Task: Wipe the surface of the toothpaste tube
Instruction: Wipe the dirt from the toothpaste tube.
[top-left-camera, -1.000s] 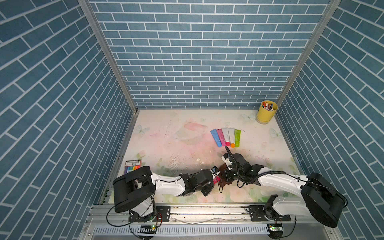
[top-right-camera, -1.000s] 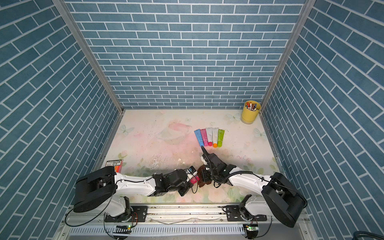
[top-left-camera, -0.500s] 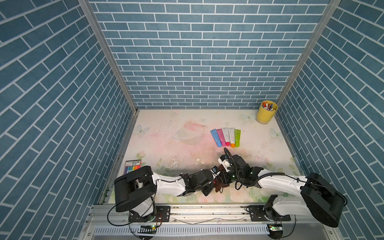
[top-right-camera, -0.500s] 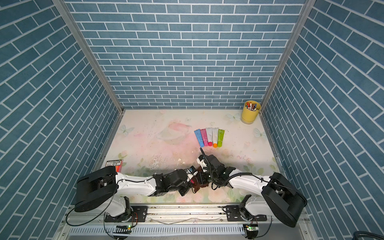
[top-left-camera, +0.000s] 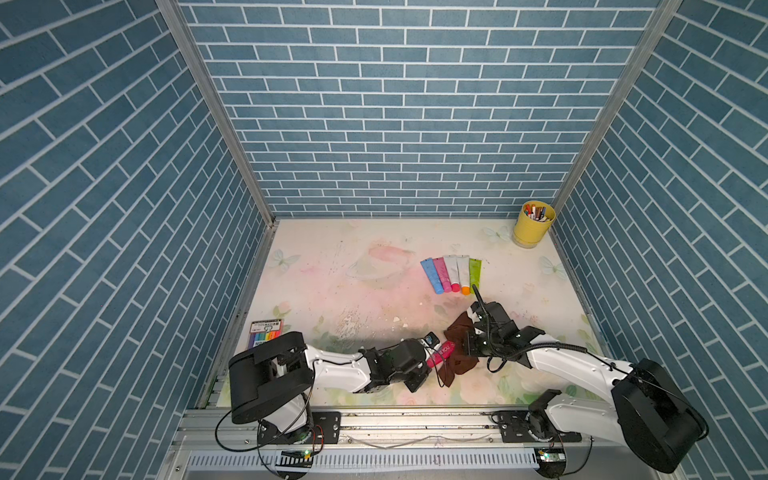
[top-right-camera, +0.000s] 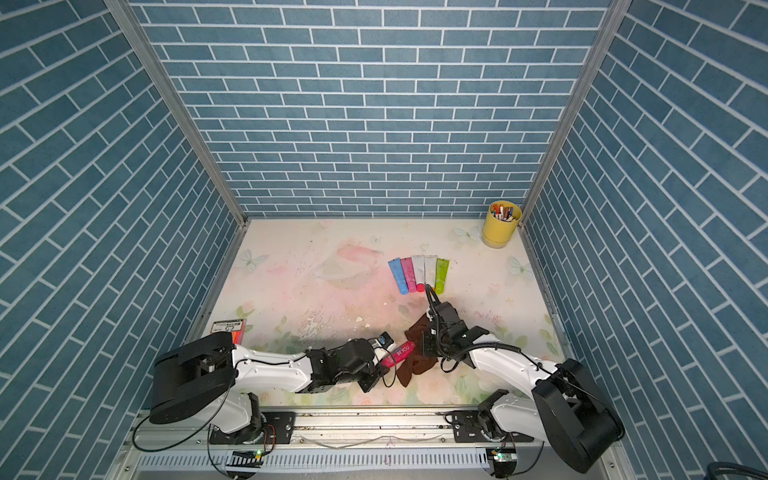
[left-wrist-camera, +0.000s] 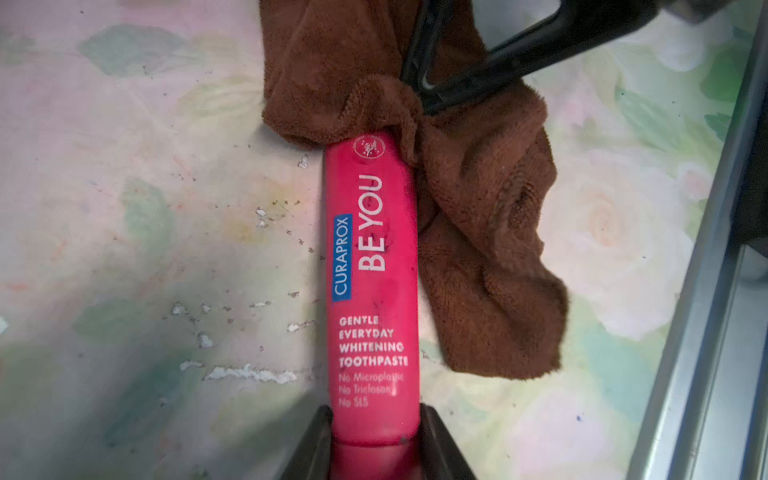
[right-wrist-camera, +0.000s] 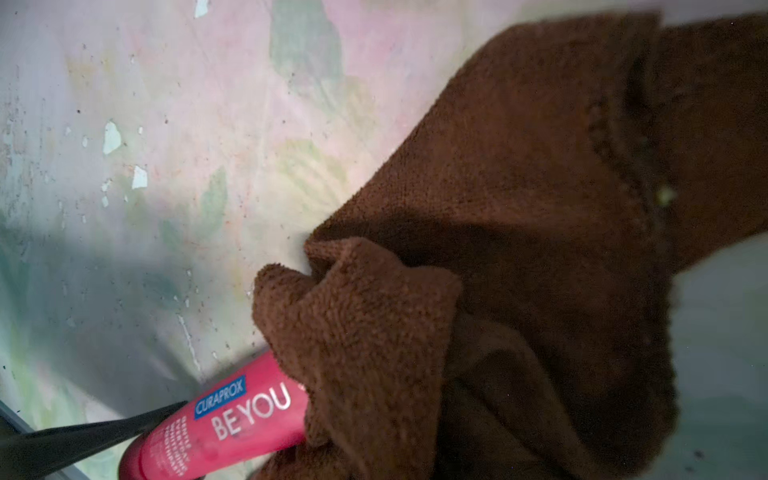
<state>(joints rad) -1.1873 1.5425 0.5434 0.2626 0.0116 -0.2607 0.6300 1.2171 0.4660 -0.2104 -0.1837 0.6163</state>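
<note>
Since half a second ago the cloth (left-wrist-camera: 478, 216) and right gripper (left-wrist-camera: 424, 99) have been drawn back along the tube (left-wrist-camera: 374, 270), away from the left gripper (left-wrist-camera: 374, 415). More of the pink label is bared.

Left gripper: closed on the tube's cap end, one jaw on either side. The tube is held low over the table (top-left-camera: 332, 270), near its front edge, label up. Whether it rests on the table cannot be told.
Cloth: bunched over the tube's far end, with one flap hanging beside it.
Right gripper: clamped shut on a fold of cloth at that end.

Step judged: mid-wipe, strokes along the length. To be done well:
- The cloth is to be kept pressed on and carried the full length toward the cap.
- The tube is to be rolled by the left gripper so that sides and underside are reached.
- The dark specks by "BE YOU" are to be passed over again.
- The slack flap is to be kept clear of the left jaws.
- The pull along the axis is to be kept gentle, lest the tube slip from the grip.

Containers:
- Pack (top-left-camera: 266, 332), at the left edge, with coloured pens inside.
- Cup (top-left-camera: 532, 232), yellow, upright in the back right corner, filled with crayons or markers. Which of the two is too small to tell.
</note>
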